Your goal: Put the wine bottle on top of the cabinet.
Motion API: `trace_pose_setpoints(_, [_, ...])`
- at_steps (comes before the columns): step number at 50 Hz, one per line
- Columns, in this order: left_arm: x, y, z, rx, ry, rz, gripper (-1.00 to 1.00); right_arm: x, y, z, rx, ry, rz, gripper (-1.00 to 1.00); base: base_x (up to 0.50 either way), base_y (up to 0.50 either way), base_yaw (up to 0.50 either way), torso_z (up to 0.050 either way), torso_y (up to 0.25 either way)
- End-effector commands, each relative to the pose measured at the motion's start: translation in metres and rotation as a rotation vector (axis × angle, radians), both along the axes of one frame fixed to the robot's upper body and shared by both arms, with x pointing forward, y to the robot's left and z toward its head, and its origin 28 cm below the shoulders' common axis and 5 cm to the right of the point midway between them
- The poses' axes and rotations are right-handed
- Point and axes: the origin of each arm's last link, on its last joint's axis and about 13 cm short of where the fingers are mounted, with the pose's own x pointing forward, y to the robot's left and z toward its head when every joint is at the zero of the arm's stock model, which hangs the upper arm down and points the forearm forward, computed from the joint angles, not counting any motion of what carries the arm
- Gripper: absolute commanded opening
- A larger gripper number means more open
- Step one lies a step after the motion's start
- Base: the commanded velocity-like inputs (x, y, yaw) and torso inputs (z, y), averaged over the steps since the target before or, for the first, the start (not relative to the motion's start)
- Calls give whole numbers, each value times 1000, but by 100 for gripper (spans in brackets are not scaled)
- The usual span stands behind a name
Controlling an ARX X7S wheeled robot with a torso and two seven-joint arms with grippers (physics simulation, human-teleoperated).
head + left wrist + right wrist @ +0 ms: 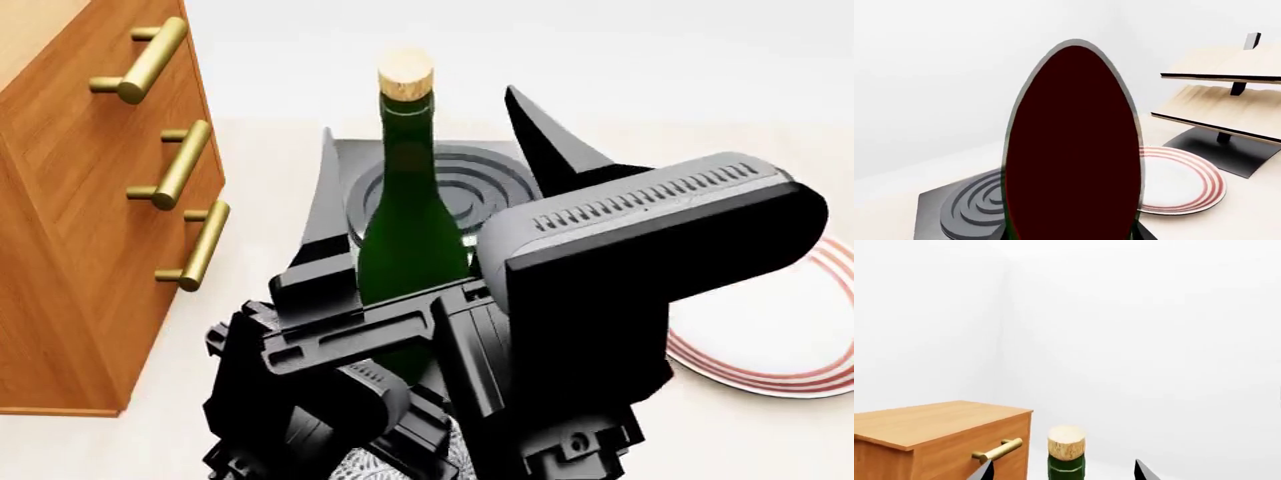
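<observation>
The tall dark green glass wine bottle (407, 235) with its tan cork stopper (406, 78) stands upright between my left gripper's (427, 160) fingers, clamped at the body, beside the orange-brown wooden cabinet (67, 230) with brass bar handles (180, 165). My right gripper's (1062, 471) fingertips flank the neck, spread apart. Behind sit a grey ribbed stand (971, 207), a red-rimmed white plate (1181, 182) and a pale slanted rack (1221, 100).
</observation>
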Motion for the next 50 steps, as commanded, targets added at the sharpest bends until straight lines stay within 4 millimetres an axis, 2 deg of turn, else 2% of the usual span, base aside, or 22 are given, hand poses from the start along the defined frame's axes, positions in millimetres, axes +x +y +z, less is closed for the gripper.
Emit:
trace_pose_setpoints(1, [10, 8, 14, -63, -22, 23, -100, -38, -8, 3, 86, -73, -25, 100, 0, 0, 0, 0, 0])
trace_pose_setpoints(5, [12, 14, 17, -60, -30, 44, -100, -42, -14, -6, 111, -63, -55, 100, 0, 0, 0, 0, 0])
trace_pose_setpoints(9, [14, 26, 23, -46, -53, 86, -100, -39, -23, -31, 130, -19, -138, 100, 0, 0, 0, 3, 0])
trace_pose_setpoints(13, [13, 39, 32, -38, -76, 121, -100, -43, -30, -51, 178, 26, -178, 100, 0, 0, 0, 0, 0])
trace_pose_setpoints(17, [14, 49, 44, -30, -105, 161, -100, -43, -35, -66, 178, 54, -207, 100, 0, 0, 0, 0, 2])
trace_pose_setpoints(20, [18, 58, 56, 36, -165, 232, -100, -46, -36, -70, 192, 63, -217, 100, 0, 0, 0, 0, 0])
trace_pose_setpoints(27, [25, 73, 96, 36, -224, 281, -100, -49, -36, -73, 211, 72, -228, 100, 0, 0, 0, 0, 1])
trace_pose_setpoints(36, [29, 87, 131, 45, -272, 345, -100, -51, -35, -75, 231, 75, -240, 100, 0, 0, 0, 0, 0])
trace_pose_setpoints(46, [40, 114, 191, 88, -354, 473, -100, -50, -36, -78, 231, 84, -248, 100, 0, 0, 0, 1, 1])
trace_pose_setpoints(50, [52, 129, 215, 129, -359, 559, -100, -49, -35, -79, 230, 89, -240, 100, 0, 0, 0, 0, 0])
